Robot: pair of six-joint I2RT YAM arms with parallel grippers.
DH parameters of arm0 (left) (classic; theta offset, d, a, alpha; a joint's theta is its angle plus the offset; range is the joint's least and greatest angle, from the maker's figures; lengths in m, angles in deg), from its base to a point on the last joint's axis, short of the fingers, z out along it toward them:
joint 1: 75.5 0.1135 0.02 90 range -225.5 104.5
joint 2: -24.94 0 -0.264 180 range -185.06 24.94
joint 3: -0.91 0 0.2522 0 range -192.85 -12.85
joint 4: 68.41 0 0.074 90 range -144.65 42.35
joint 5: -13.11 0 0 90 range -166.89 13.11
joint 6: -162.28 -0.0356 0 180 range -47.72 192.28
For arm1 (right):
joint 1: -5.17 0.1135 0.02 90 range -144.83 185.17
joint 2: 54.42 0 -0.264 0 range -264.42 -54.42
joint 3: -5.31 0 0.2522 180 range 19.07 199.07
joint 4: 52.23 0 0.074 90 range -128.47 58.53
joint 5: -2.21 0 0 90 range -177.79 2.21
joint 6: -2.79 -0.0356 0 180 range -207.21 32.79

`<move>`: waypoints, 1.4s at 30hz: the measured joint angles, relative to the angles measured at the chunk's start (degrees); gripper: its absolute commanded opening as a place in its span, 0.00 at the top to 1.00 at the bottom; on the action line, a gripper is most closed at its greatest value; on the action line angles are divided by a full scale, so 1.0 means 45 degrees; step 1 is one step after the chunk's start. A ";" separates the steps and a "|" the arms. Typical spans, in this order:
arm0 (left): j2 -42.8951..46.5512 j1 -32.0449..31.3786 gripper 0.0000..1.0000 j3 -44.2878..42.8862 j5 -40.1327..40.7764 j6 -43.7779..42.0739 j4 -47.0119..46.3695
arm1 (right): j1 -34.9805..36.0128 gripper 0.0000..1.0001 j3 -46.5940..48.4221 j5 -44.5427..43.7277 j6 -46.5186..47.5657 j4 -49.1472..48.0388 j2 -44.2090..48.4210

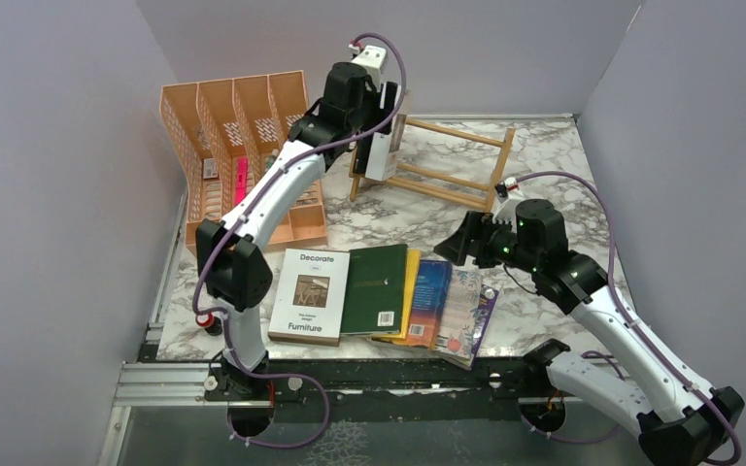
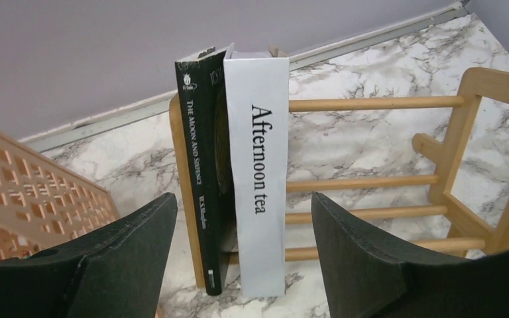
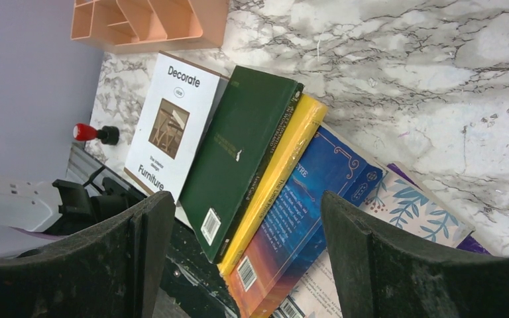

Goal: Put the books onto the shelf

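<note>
Surface (image 1: 544, 165): white marble pattern with grey veins, walled by plain lilac panels.
Organiser (image 1: 216, 126): orange plastic with perforated walls and slanted dividers, at the far left corner of the surface.
Left jaws: released. The two dark, matte wedges stand apart on either side of the two upright books, with a gap showing beside the white one; nothing is gripped.
Black book (image 2: 197, 179): thin paperback standing upright against the shelf's left end frame, its spine lettered in pale print.
White book (image 2: 258, 165): thicker, with a glossy white spine reading "Afternoon tea", upright and touching the black book's right side.
Shelf (image 2: 371, 103): light wood, with thin round rails between two tilted square-edged end frames, at the far middle of the surface. The rails to the right of the white book are bare.
Decorate book (image 1: 308, 291): white cover with a brown photo, lying flat at the near edge, leftmost of an overlapping row.
Green book (image 1: 376, 286): dark, matte, lying partly over the next one.
Yellow book (image 3: 285, 152): only a narrow strip shows.
Blue-orange book (image 1: 430, 301): glossy cover with a barcode at its near end.
Floral book (image 1: 464, 311): pale with blue leaves, lying partly over a purple book at the right end of the row.
Right jaws: spread wide and empty, with rough dark inner faces, hanging above the right part of the row.
</note>
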 measured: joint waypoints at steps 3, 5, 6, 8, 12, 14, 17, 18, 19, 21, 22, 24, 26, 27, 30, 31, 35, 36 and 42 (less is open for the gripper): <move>0.1010 0.0019 0.20 0.0957 -0.0058 0.0389 0.0000 | 0.0000 0.15 0.0000 0.0010 0.0000 -0.0010 -0.0141; 0.1676 0.0024 0.19 0.1783 -0.0102 0.0729 0.0005 | 0.0000 0.15 0.0000 0.0029 0.0000 -0.0034 -0.0291; 0.2011 0.0024 0.19 0.2283 -0.0112 0.0903 0.0010 | 0.0000 0.15 0.0000 0.0049 0.0000 -0.0058 -0.0389; 0.2769 0.0019 0.14 0.3376 -0.0136 0.1287 -0.0015 | 0.0000 0.16 0.0000 0.0087 0.0049 -0.0146 -0.0583; 0.4367 0.0024 0.09 0.5926 -0.0209 0.2064 -0.0049 | 0.0000 0.16 0.0000 0.0083 0.0476 -0.0442 -0.0952; 0.5377 0.0024 0.08 0.7514 -0.0243 0.2555 -0.0073 | 0.0000 0.17 0.0000 0.0068 0.0675 -0.0661 -0.1200; 0.6887 0.0024 0.06 0.9811 -0.0248 0.3317 -0.0073 | 0.0000 0.19 0.0000 0.0146 0.0835 -0.0996 -0.1812; 0.7490 0.0024 0.06 1.0690 -0.0233 0.3657 -0.0087 | 0.0000 0.20 0.0000 0.0209 0.0869 -0.1122 -0.2059; 0.7961 0.0019 0.06 1.1395 -0.0233 0.3963 0.0049 | 0.0005 0.20 0.0000 0.0296 0.0869 -0.1253 -0.2327; 0.8942 0.0019 0.05 1.2643 -0.0141 0.4517 0.0238 | 0.0044 0.20 0.0000 0.0466 0.0831 -0.1549 -0.2841; 0.9442 0.0024 0.05 1.3231 -0.0073 0.4828 0.0418 | 0.0107 0.20 0.0000 0.0505 0.0792 -0.1719 -0.3104; 1.0423 0.0019 0.05 1.4256 0.0131 0.5333 0.0738 | 0.0287 0.20 0.0010 0.0525 0.0651 -0.2025 -0.3458; 1.1560 0.0024 0.03 1.5217 0.0505 0.6057 0.1059 | 0.0986 0.20 0.0151 0.0457 0.0491 -0.2263 -0.4260; 1.2021 0.0024 0.01 1.5616 0.0680 0.6373 0.1103 | 0.1370 0.21 0.0325 0.0398 0.0423 -0.2346 -0.4663; 1.3415 0.0024 0.01 1.6830 0.1501 0.7402 0.1234 | 0.2463 0.22 0.1088 0.0136 0.0063 -0.2686 -0.5974; 1.3682 0.0024 0.01 1.7121 0.1724 0.7626 0.1243 | 0.2681 0.22 0.1287 0.0087 -0.0058 -0.2837 -0.6324; 1.4304 0.0034 0.01 1.8253 0.2540 0.8791 0.1243 | 0.3599 0.23 0.2132 -0.0214 -0.0699 -0.3512 -0.7990; 1.4328 0.0034 0.01 1.8462 0.2662 0.9039 0.1243 | 0.3789 0.23 0.2356 -0.0296 -0.0850 -0.3599 -0.8427; 1.4163 0.0034 0.01 1.9258 0.3444 0.9908 0.1171 | 0.4711 0.24 0.3599 -0.0879 -0.1593 -0.3725 -1.0695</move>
